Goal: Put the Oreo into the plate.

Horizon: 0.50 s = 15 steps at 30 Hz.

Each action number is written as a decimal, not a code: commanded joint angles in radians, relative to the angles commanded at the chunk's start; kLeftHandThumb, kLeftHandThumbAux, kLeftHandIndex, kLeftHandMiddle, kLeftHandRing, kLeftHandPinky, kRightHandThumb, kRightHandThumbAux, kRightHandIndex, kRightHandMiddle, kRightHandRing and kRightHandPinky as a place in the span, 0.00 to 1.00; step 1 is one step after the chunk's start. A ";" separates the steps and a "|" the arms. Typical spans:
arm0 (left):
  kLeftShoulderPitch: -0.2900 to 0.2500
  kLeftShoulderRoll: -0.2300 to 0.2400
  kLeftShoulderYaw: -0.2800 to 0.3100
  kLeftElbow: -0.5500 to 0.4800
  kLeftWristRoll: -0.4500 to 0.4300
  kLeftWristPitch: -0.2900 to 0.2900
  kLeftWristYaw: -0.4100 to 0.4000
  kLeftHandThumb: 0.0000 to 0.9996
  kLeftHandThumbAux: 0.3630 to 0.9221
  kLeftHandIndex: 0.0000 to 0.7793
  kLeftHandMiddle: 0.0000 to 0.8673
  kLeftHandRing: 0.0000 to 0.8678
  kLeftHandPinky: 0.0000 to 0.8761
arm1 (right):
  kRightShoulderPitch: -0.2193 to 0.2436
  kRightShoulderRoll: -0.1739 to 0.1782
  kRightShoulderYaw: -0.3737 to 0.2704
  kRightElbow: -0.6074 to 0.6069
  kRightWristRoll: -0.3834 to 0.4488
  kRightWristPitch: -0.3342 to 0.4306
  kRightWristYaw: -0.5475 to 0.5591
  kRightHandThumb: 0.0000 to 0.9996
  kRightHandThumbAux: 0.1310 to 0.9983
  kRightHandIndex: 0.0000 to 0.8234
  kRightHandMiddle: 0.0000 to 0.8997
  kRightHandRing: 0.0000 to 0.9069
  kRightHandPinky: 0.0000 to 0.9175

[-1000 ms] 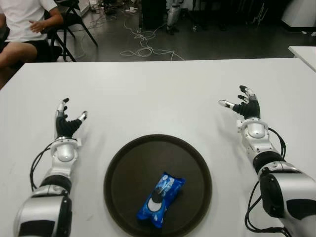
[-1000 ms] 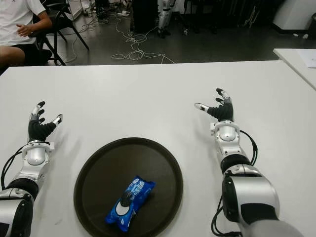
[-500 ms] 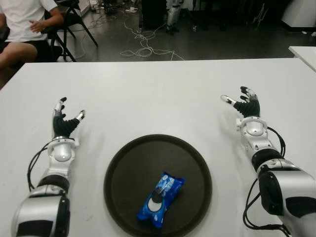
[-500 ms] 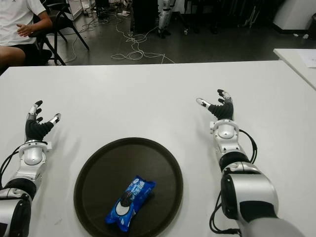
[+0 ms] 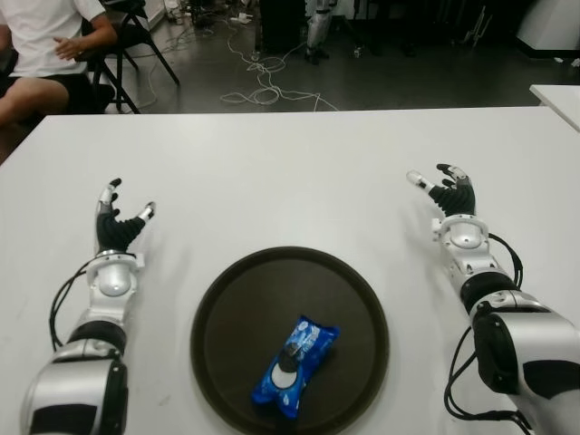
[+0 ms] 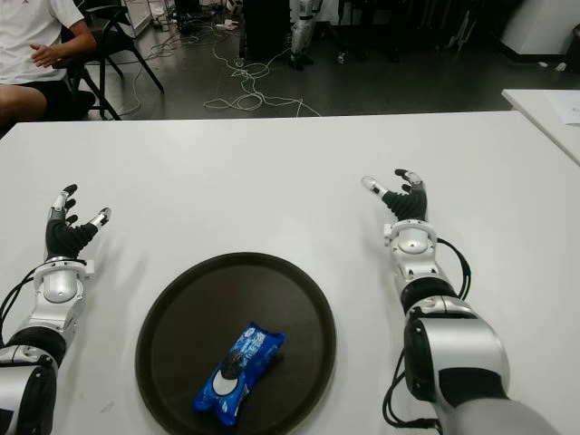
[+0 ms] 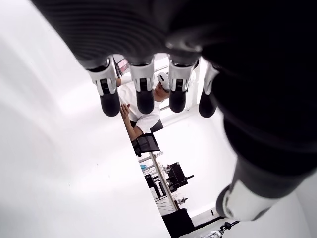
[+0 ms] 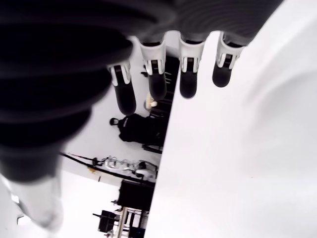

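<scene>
A blue Oreo packet [image 5: 295, 365] lies inside the round dark brown plate [image 5: 234, 313], toward its near right part. My left hand [image 5: 119, 223] shows over the white table to the left of the plate, fingers spread and holding nothing. To the right of the plate is my right hand [image 5: 443, 188], also open and empty. In the left wrist view its fingertips [image 7: 143, 100] hang free over bare table, and in the right wrist view the fingertips [image 8: 157, 85] are likewise free.
The white table [image 5: 290, 172] stretches around the plate. A seated person [image 5: 43, 45] is at the far left beyond the table, beside a chair [image 5: 136, 27]. Cables [image 5: 263, 86] lie on the floor behind. Another white table's corner [image 5: 555, 95] shows at the far right.
Both hands have stayed essentially where they were, open on either side of the plate. The Oreo packet and plate have not moved.
</scene>
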 joint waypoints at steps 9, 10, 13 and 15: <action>0.002 -0.005 0.003 -0.006 -0.004 0.002 0.000 0.00 0.68 0.07 0.07 0.04 0.03 | -0.007 0.000 0.000 0.000 -0.010 0.031 -0.036 0.00 0.61 0.23 0.14 0.11 0.04; 0.002 -0.006 0.003 -0.007 -0.005 0.002 0.001 0.00 0.67 0.07 0.07 0.05 0.03 | -0.007 0.001 0.000 0.000 -0.011 0.033 -0.037 0.00 0.61 0.23 0.14 0.11 0.04; 0.002 -0.006 0.004 -0.007 -0.004 0.002 0.005 0.00 0.66 0.07 0.08 0.05 0.04 | -0.007 0.000 0.003 0.000 -0.013 0.036 -0.036 0.00 0.60 0.22 0.14 0.10 0.04; 0.002 -0.006 0.003 -0.007 -0.003 0.002 0.007 0.00 0.67 0.07 0.08 0.06 0.04 | -0.007 -0.001 0.005 -0.001 -0.015 0.037 -0.037 0.00 0.59 0.21 0.14 0.10 0.04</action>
